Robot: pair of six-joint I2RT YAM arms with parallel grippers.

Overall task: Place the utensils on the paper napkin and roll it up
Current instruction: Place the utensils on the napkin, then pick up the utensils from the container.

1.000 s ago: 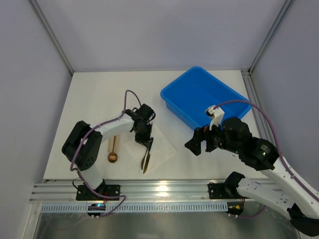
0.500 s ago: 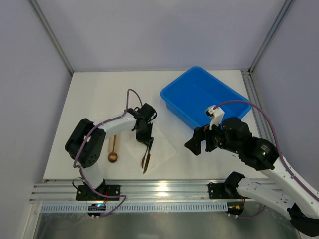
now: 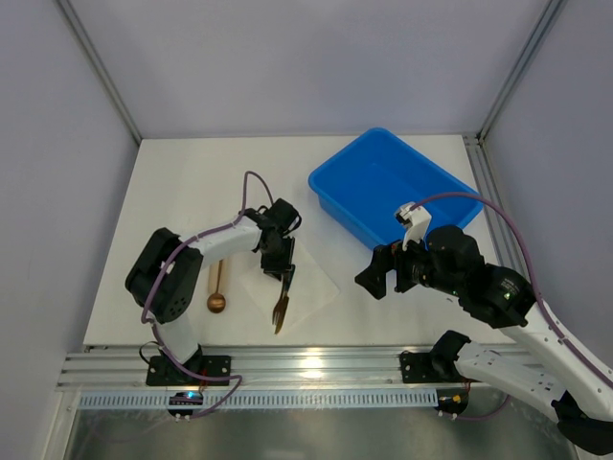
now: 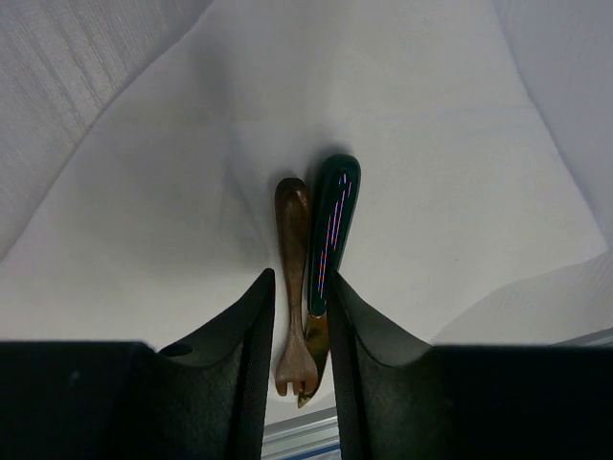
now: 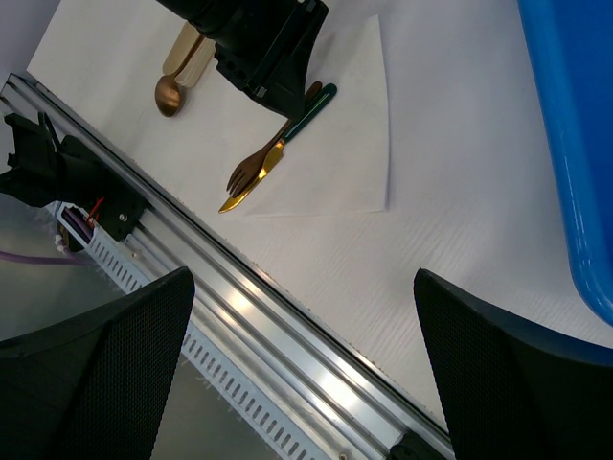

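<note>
The white paper napkin (image 3: 316,281) lies near the table's front edge and fills the left wrist view (image 4: 441,163). A gold-bronze fork (image 3: 280,309) lies on it, tines past the near edge, beside a knife (image 4: 331,225) with a dark green handle and gold blade. My left gripper (image 3: 281,268) hovers low over both handles, jaws narrowly open, fingers (image 4: 251,331) either side of the fork (image 4: 291,278). The spoon (image 3: 216,292) lies on the table left of the napkin. My right gripper (image 3: 376,276) is wide open and empty, raised to the right of the napkin (image 5: 354,144).
A blue plastic bin (image 3: 393,187) stands at the back right, its wall at the right wrist view's right edge (image 5: 575,144). The aluminium rail (image 3: 306,364) runs along the table's front edge, just beyond the fork tips (image 5: 244,174).
The fork's tines now show spread flat at the napkin's near edge, where only a thin dark sliver showed before. The left gripper has barely shifted. The right arm has not moved.
</note>
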